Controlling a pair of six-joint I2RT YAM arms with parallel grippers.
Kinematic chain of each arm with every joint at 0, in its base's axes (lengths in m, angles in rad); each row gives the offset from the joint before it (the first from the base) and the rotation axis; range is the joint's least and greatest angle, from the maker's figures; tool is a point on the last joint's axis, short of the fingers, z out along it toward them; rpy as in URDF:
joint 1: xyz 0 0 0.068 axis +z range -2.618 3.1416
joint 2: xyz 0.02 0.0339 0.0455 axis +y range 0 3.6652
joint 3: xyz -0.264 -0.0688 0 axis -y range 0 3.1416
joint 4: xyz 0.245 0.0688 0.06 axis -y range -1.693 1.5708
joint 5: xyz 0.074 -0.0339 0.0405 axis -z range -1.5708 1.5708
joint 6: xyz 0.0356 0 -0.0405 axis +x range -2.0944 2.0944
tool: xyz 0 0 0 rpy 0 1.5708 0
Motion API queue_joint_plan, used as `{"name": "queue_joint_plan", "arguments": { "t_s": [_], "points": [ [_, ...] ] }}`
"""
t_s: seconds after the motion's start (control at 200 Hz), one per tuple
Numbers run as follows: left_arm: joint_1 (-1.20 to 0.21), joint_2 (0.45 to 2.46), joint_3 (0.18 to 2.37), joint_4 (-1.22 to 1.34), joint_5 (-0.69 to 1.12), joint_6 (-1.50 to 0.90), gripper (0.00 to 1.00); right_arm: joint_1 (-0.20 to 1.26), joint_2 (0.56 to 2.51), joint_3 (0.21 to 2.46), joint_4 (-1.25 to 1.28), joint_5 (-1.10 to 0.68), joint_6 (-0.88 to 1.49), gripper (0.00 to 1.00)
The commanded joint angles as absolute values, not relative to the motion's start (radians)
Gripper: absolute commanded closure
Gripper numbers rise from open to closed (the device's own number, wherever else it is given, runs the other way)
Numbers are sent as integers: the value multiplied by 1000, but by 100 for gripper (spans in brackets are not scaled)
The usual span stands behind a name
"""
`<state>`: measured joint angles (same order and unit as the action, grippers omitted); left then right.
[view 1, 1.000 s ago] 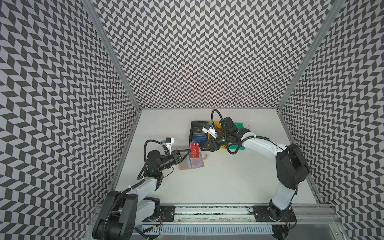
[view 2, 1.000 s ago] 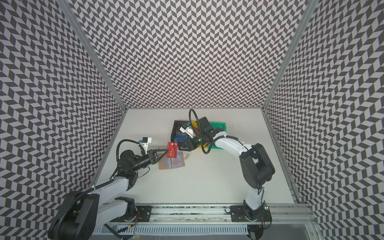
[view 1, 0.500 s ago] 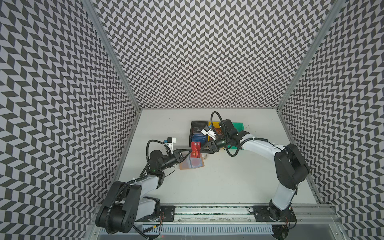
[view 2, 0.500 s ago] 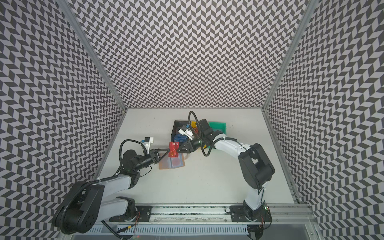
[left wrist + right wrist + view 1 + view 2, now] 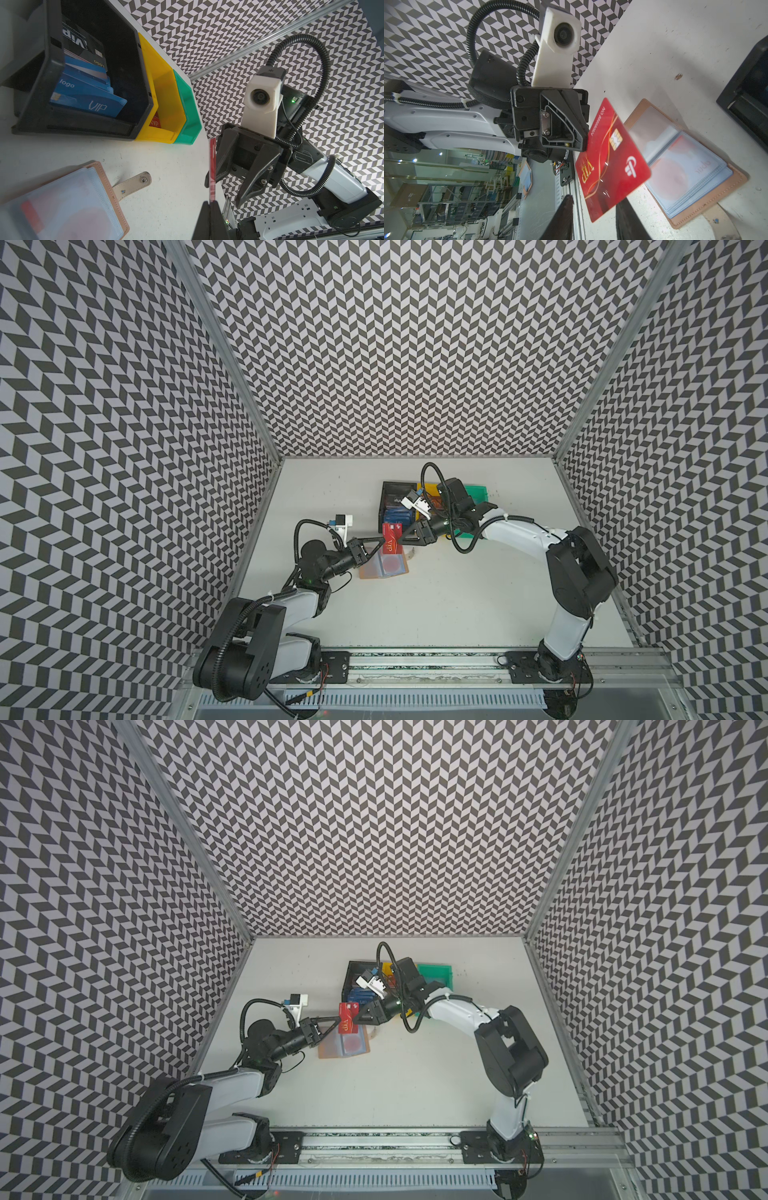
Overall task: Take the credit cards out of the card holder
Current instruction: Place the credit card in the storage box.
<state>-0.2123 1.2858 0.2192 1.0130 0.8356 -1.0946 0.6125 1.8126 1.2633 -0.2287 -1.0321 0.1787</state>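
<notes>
Now my right jaws have closed a little and stand open astride the red VIP card (image 5: 392, 543), which my left jaws pinch shut, clear above the open tan card holder (image 5: 384, 568) on the bench (image 5: 457, 593); a handover looks ready.

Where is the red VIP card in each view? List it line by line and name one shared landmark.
Both top views: the red VIP card is near centre, raised just above the card holder.
Left wrist: edge-on, a thin red strip right of centre.
Right wrist: face-on, centre.
Landmark: the open tan card holder shows in every view.
</notes>
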Motion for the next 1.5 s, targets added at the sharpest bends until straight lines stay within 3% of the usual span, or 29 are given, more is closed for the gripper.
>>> {"name": "queue_joint_plan", "arguments": {
  "t_s": [0.0,0.115,0.28,0.325,0.496,0.601,0.816,1.051,1.297,1.492],
  "points": [
    [-231,1298,241,1050,843,-1104,100,623,1832,1283,-152,-1083,183,70],
    [-239,1304,242,1047,844,-1100,100,622,1843,1293,-150,-1092,186,79],
    [-241,1305,241,1018,841,-1075,100,618,1838,1292,-152,-1089,189,100],
    [-242,1305,243,998,838,-1064,100,615,1835,1296,-168,-1092,178,100],
    [-239,1300,245,917,819,-1023,76,601,1833,1369,-386,-1029,38,100],
    [-239,1282,245,870,806,-997,73,579,1829,1427,-530,-958,-53,100],
    [-238,1223,279,682,760,-900,64,567,1837,1637,-805,-565,-192,100],
    [-229,1228,308,529,714,-829,63,573,1953,1975,-1104,-242,-477,100],
    [-209,1253,299,543,729,-825,64,582,2043,2091,-1232,145,-683,100],
    [-196,1268,302,537,728,-816,65,577,2067,2081,-1227,151,-749,100]
  ]
}}
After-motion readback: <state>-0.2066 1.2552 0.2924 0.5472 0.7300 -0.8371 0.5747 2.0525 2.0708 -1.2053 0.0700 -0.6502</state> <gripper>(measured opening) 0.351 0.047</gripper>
